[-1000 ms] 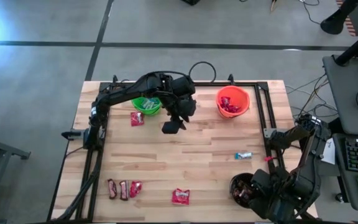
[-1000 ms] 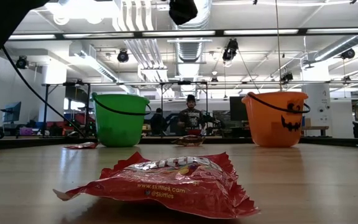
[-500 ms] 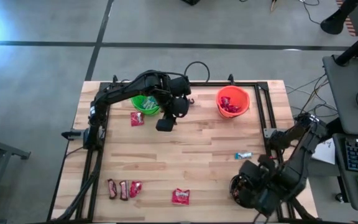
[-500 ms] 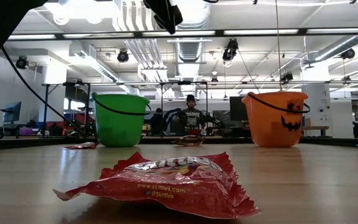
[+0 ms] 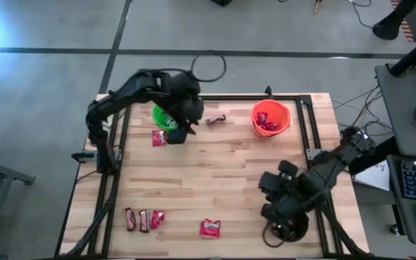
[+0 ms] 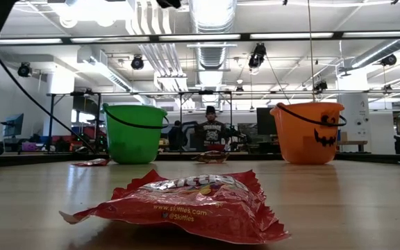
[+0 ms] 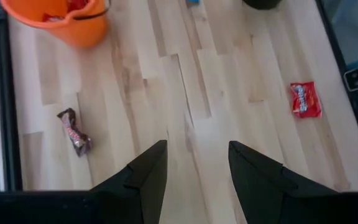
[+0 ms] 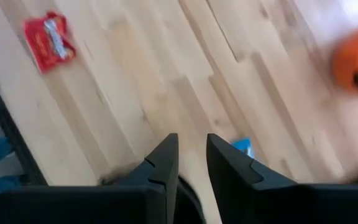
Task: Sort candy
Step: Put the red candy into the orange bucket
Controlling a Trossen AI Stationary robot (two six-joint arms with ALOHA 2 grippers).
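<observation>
Wooden desk carries scattered candy: a red packet at six o'clock. Left tool, empty and parted, hovers at eleven; right tool, narrowly parted, at four.

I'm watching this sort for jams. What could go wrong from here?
The left gripper, open and empty, sits close beside the green bucket; a careless move might knock it. The right gripper is almost directly above the blue-and-white bar, which its own arm hides from above. The dark brown bar lies loose between the buckets, outside any of them.
</observation>
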